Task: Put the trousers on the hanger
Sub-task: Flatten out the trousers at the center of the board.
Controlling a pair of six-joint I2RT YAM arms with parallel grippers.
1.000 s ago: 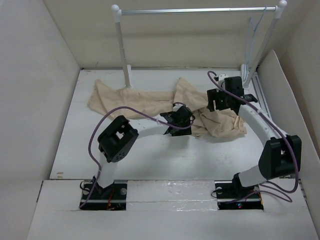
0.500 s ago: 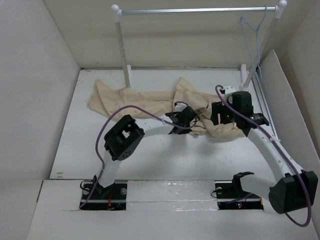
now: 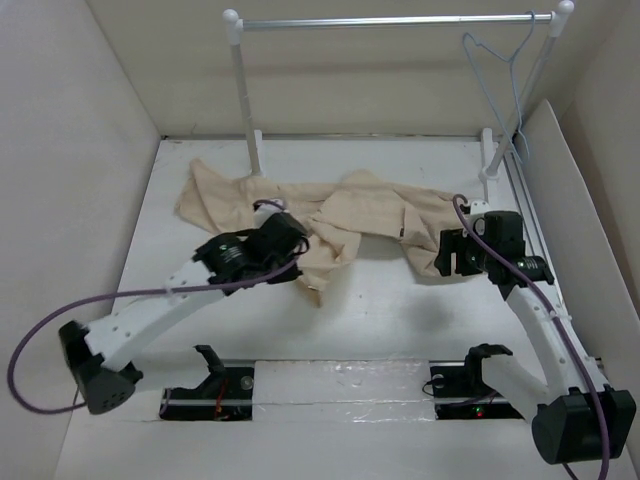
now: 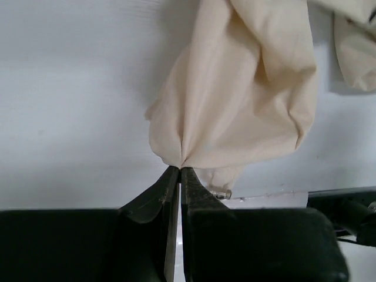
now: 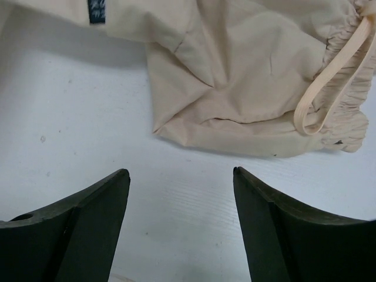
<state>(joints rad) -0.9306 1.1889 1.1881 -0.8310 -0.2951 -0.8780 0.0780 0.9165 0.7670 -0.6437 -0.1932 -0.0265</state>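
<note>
The beige trousers (image 3: pixel 370 210) lie stretched across the far half of the white table. My left gripper (image 3: pixel 298 252) is shut on a pinched fold of the trousers (image 4: pixel 247 100), and the cloth bunches right at the left gripper's (image 4: pixel 180 168) tips. My right gripper (image 3: pixel 447 256) stands open over bare table, just short of the trousers' (image 5: pixel 247 76) gathered waistband and its drawstring loop (image 5: pixel 329 76). Nothing is between the right gripper's (image 5: pixel 181 173) fingers. A small dark tag (image 5: pixel 96 10) shows on the cloth. The pale blue wire hanger (image 3: pixel 487 47) hangs at the rack's right end.
A rack with a silver bar (image 3: pixel 390 20) on white posts (image 3: pixel 243 100) stands at the back of the table. White walls (image 3: pixel 70 180) close in the left, right and back sides. A button or snap (image 4: pixel 221 193) shows under the held fold.
The left gripper closed on a trouser fold and dragged it left and up, stretching the cloth out. The right arm drew back toward the near right. The hanger swung on the bar.
</note>
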